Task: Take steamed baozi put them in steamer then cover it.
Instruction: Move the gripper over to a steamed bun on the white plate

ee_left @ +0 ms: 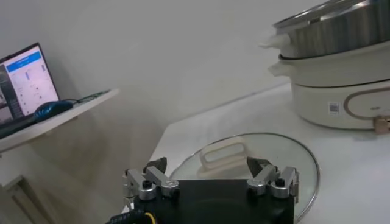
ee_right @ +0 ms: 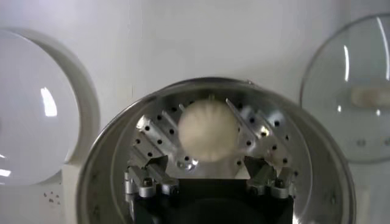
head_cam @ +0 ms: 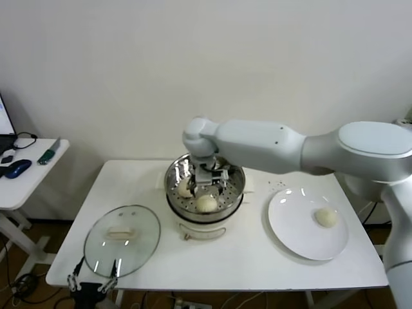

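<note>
Baozi [head_cam: 206, 203] lie in the steamer [head_cam: 235, 190] at the middle of the bench [head_cam: 251, 261]: one at its 6 o'clock edge, another [head_cam: 185, 188] at 9 o'clock, the first also [ee_right: 208, 130] seen from the right wrist just beyond the right hand [head_cam: 211, 178]. That hand hangs inside the basket, fingers spread wide, holding nothing. One baozi [head_cam: 326, 217] rests on the white plate [head_cam: 290, 225] at 3 o'clock. At 8 o'clock the cover [head_cam: 138, 248] lies flat, the left hand [head_cam: 92, 283] wide open and empty at its near rim.
</note>
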You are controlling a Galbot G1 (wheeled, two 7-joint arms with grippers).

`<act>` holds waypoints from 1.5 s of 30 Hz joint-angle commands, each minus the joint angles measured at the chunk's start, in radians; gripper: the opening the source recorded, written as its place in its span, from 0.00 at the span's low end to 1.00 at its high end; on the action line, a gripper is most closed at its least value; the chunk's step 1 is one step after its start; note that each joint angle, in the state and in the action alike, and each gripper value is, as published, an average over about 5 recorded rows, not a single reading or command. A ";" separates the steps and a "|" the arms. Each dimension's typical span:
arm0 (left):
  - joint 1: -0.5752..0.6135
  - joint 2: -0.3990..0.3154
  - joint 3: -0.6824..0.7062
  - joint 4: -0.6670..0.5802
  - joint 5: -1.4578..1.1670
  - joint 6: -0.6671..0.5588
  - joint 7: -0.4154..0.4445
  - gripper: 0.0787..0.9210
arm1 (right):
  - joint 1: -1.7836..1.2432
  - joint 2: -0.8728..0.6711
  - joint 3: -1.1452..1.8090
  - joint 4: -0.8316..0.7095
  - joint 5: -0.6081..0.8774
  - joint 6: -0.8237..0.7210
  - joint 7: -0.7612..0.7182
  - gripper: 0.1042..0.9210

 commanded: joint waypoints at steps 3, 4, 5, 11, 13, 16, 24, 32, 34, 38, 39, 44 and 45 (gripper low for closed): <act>-0.006 0.002 0.004 0.000 0.005 0.001 0.000 0.88 | 0.181 -0.307 -0.134 -0.002 0.329 -0.336 0.166 0.88; -0.005 0.002 0.005 -0.001 0.006 0.000 0.000 0.88 | 0.181 -0.337 -0.138 0.003 0.344 -0.360 0.164 0.88; -0.004 0.003 0.005 -0.002 0.006 -0.001 0.000 0.88 | 0.179 -0.370 -0.142 0.011 0.359 -0.390 0.159 0.88; 0.000 0.007 0.003 -0.003 0.005 -0.003 0.000 0.88 | 0.106 -0.576 -0.126 0.043 0.399 -0.563 0.138 0.88; -0.002 0.008 0.003 -0.004 0.005 -0.003 0.000 0.88 | 0.050 -0.641 -0.097 0.036 0.379 -0.594 0.131 0.88; -0.004 0.007 0.003 -0.006 0.006 0.000 0.000 0.88 | -0.076 -0.727 -0.019 0.019 0.301 -0.608 0.109 0.88; -0.012 0.002 0.003 -0.003 0.016 0.009 0.001 0.88 | -0.443 -0.841 0.310 -0.055 0.078 -0.538 0.066 0.88; -0.014 -0.008 0.003 -0.006 0.034 0.018 0.001 0.88 | -0.665 -0.804 0.566 -0.185 -0.076 -0.447 0.058 0.88; -0.016 -0.011 0.005 -0.006 0.038 0.021 0.001 0.88 | -0.674 -0.784 0.590 -0.214 -0.096 -0.428 0.058 0.88; -0.017 -0.018 0.008 -0.008 0.048 0.024 0.001 0.88 | -0.677 -0.740 0.611 -0.256 -0.128 -0.410 0.059 0.88; -0.016 -0.019 0.008 -0.008 0.051 0.024 0.001 0.88 | -0.676 -0.729 0.614 -0.265 -0.131 -0.410 0.059 0.88; -0.012 -0.022 0.006 -0.011 0.055 0.025 0.001 0.88 | -0.673 -0.684 0.614 -0.300 -0.145 -0.409 0.057 0.88; -0.011 -0.022 0.004 -0.011 0.055 0.025 0.000 0.88 | -0.673 -0.677 0.615 -0.307 -0.147 -0.408 0.058 0.88</act>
